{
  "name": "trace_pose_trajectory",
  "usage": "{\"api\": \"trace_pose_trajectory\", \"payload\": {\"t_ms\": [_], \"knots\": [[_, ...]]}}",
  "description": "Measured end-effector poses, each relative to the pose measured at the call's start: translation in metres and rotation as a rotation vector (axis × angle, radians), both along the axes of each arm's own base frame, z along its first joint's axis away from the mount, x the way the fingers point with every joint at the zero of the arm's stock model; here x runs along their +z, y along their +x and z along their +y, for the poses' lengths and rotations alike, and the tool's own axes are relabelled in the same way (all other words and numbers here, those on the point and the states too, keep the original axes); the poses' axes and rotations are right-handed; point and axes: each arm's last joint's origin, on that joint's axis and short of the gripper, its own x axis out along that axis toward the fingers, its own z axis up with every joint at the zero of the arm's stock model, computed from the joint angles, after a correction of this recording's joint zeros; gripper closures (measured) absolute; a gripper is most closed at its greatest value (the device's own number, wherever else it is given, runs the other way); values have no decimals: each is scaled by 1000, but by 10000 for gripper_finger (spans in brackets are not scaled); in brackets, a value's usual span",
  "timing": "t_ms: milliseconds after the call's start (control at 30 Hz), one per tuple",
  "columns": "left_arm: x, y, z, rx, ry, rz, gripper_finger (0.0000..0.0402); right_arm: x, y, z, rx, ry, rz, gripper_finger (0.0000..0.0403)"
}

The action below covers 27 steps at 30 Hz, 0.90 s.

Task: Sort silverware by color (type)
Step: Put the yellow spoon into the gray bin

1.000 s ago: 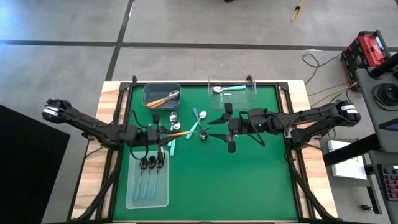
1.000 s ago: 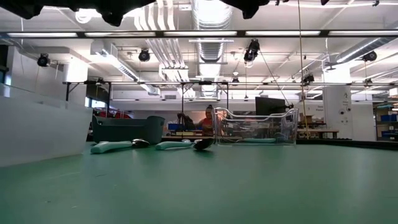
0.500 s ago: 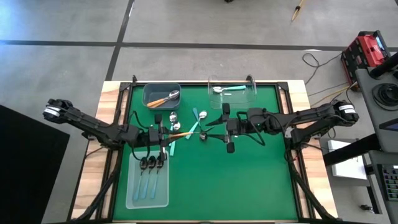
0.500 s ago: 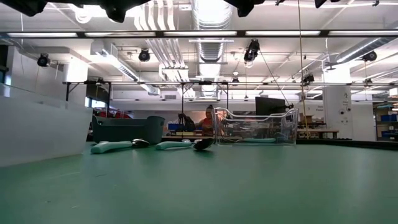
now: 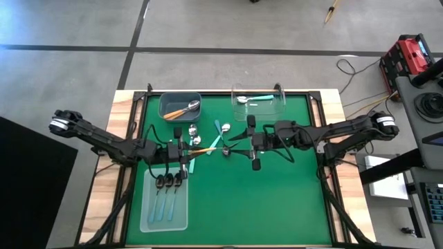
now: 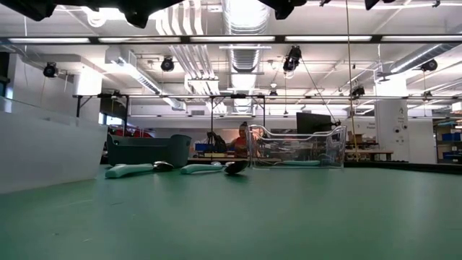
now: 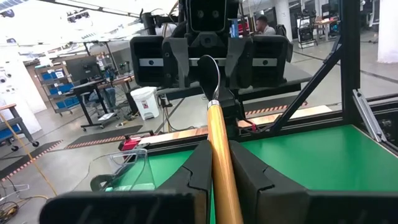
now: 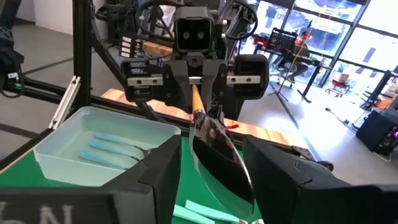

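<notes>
A: Please start from the near side of the table. What is there?

B: In the lower left of the high view a clear rectangular plastic tray [image 5: 163,207] holds three spoons with dark bowls and thin light-blue handles [image 5: 168,191]. Just above it is the left gripper [image 5: 185,150], its arm coming from the left edge. Its fingers [image 7: 200,167] are pressed on the orange handle of a silver-bowled spoon [image 5: 205,146]. The spoon is level above the green mat [image 5: 277,200], and its bowl points to the picture's centre.

A: And the right gripper?

B: The right gripper [image 5: 252,143] comes from the right, facing the left one. Its fingers [image 8: 275,169] are spread on both sides of the spoon's bowl, as its wrist view shows; they do not pinch it yet.

A: What lies farther?

B: Loose teal-handled spoons [image 5: 220,131] lie at the centre. At the top left a grey bin [image 5: 180,105] holds orange-handled spoons [image 5: 183,108]. At the top centre a clear bin [image 5: 259,102] holds a teal-handled spoon [image 5: 252,99].

A: What has changed since the earlier picture?

B: The right gripper moved a little to the left, toward the spoon bowl, and its fingers came somewhat closer together. The left gripper kept its grip and its place.
</notes>
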Motion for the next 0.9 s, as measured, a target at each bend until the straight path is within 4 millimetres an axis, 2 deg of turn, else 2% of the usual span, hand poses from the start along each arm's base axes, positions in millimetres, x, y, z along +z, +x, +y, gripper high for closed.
{"api": "trace_pose_trajectory", "payload": {"t_ms": [200,767,900], "knots": [[0,0,0,1,-1,-4,388,-4,3,1,18,8,16,245],[0,0,0,3,0,0,388,-2,3,1,18,4,-11,250],[0,0,0,5,0,0,388,0,3,1,17,11,-13,235]]}}
